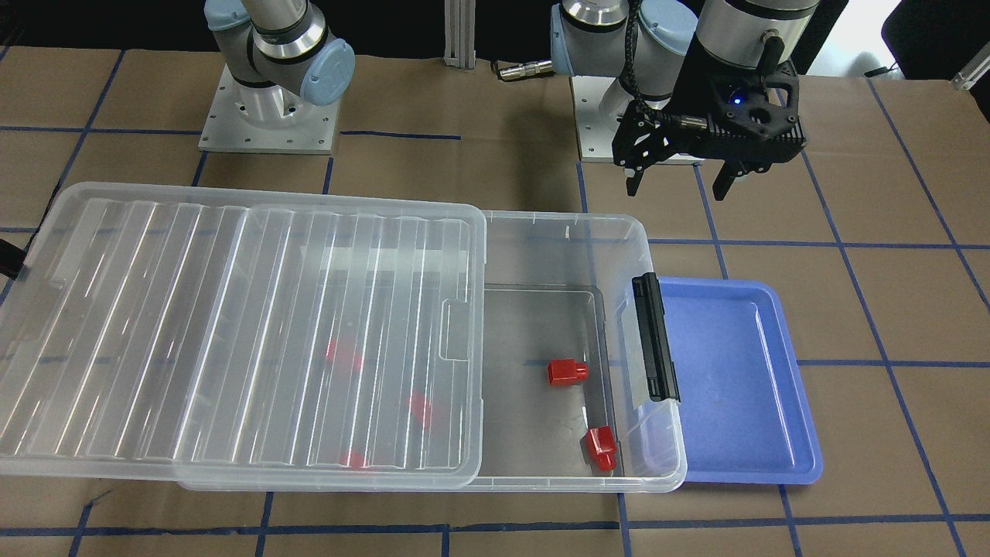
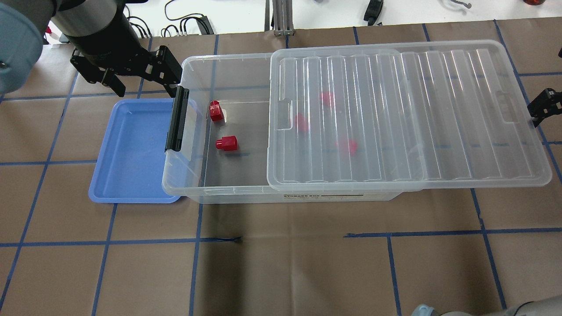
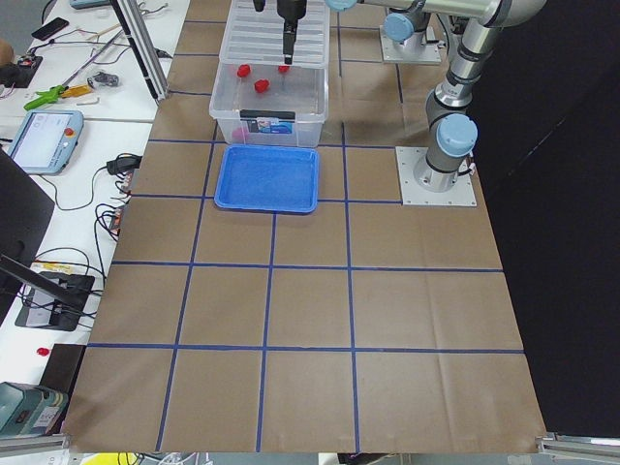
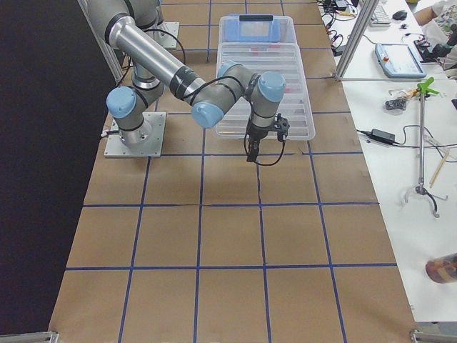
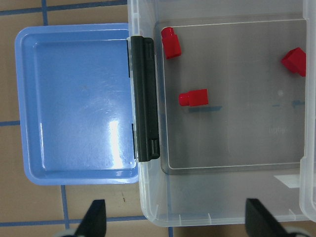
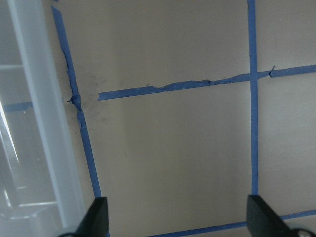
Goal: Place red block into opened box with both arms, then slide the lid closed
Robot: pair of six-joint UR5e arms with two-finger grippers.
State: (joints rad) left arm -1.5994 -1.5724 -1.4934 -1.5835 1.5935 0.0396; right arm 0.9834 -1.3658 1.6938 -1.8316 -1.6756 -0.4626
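Observation:
The clear box (image 2: 193, 186) lies lengthwise on the table, its black latch (image 1: 655, 336) beside the blue tray. The ribbed lid (image 2: 408, 118) is slid aside and covers most of the box. Two red blocks (image 1: 567, 372) (image 1: 600, 449) lie on the uncovered floor; three more red shapes (image 2: 326, 97) blur through the lid. My left gripper (image 1: 678, 184) hangs open and holds nothing, high above the box's latch end. My right gripper (image 6: 178, 217) is open over bare paper just beyond the lid's far short end (image 6: 34, 123).
A blue tray (image 1: 735, 387) sits against the box's latch end. Both arm bases (image 1: 267, 116) stand behind the box. Brown paper with blue tape lines covers the table. A bench with cables and tools (image 3: 58, 97) runs along the table's side opposite the arm bases.

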